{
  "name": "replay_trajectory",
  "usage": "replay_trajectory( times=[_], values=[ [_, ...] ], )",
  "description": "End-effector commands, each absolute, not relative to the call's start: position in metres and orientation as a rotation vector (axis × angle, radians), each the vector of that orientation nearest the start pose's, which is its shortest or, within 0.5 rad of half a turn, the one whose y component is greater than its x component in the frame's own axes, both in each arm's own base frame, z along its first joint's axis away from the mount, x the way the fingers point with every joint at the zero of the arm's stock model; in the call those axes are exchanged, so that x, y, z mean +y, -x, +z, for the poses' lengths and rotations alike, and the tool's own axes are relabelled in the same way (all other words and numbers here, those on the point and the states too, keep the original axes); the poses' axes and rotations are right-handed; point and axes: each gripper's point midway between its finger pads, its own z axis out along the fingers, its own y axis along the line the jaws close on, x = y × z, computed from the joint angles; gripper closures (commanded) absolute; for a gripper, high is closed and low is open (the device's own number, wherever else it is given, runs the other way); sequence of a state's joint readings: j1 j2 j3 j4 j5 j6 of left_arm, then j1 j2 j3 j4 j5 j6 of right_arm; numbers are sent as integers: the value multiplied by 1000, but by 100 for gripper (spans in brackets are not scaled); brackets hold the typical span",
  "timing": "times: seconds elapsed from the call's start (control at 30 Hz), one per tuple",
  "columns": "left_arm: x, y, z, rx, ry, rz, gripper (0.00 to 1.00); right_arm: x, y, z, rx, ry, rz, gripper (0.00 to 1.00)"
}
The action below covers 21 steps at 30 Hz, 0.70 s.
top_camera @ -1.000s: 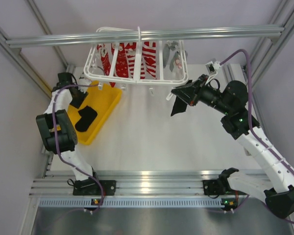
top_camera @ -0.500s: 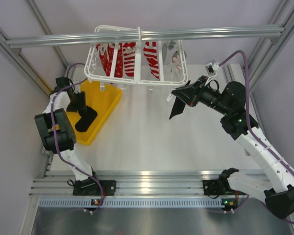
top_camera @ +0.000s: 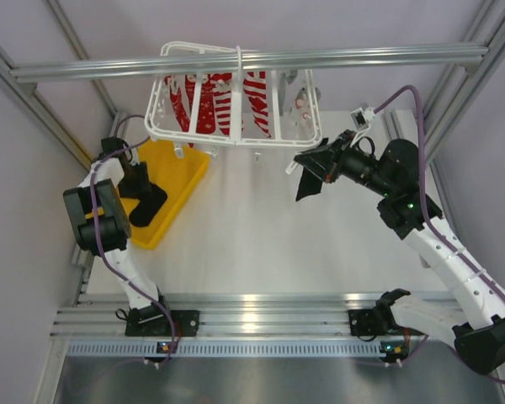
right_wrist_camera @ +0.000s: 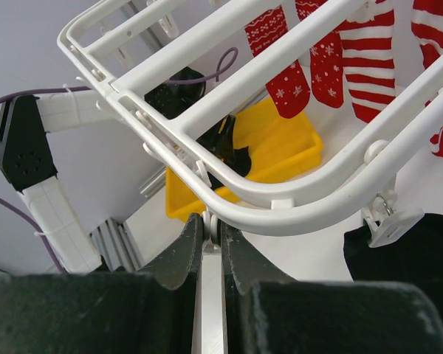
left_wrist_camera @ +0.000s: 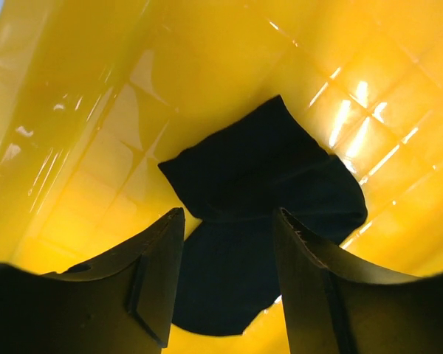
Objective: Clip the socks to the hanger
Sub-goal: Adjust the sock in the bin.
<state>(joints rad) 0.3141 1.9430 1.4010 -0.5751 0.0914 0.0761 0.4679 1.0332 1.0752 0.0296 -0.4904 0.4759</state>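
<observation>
The white hanger (top_camera: pixel 273 137) hangs from the top bar, with red-and-white socks clipped at its back. My right gripper (top_camera: pixel 300 160) is shut on one small white clip (right_wrist_camera: pixel 213 223) under the hanger's rim (right_wrist_camera: pixel 295 200). A black sock (top_camera: pixel 306 183) hangs from a neighbouring clip (right_wrist_camera: pixel 389 226) just right of my jaws; it also shows in the right wrist view (right_wrist_camera: pixel 410 254). My left gripper (left_wrist_camera: pixel 227 225) is open, its fingers straddling a second black sock (left_wrist_camera: pixel 266 184) that lies crumpled in the yellow tray (left_wrist_camera: pixel 81 147). From above that sock (top_camera: pixel 148 207) lies in the tray's near half.
The yellow tray (top_camera: pixel 183 168) sits at the left, under the hanger's left corner. Red-and-white socks (top_camera: pixel 223 105) and a grey-white garment (top_camera: pixel 301 99) hang at the rack's back. An aluminium bar (top_camera: pixel 362 56) crosses above. Frame posts stand at both sides.
My left gripper has moved nearer and lower in the tray, onto the black sock. The hanger has swung slightly back. My right gripper has stayed on the clip.
</observation>
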Motion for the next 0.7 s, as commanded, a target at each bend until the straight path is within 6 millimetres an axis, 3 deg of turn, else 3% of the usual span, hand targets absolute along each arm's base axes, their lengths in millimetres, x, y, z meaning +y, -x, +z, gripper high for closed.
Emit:
replay_trajectory(
  times=[0.0,0.3,0.67],
  values=[
    [130,-440,47,2576,298,37,44,243,-273,395,1549,400,1103,100],
    [132,-451,47,2560,259,58,48,242,-272,392,1559,395,1102,100],
    [128,-458,91,2476,193,57,49,243,-273,391,1565,397,1112,100]
  ],
)
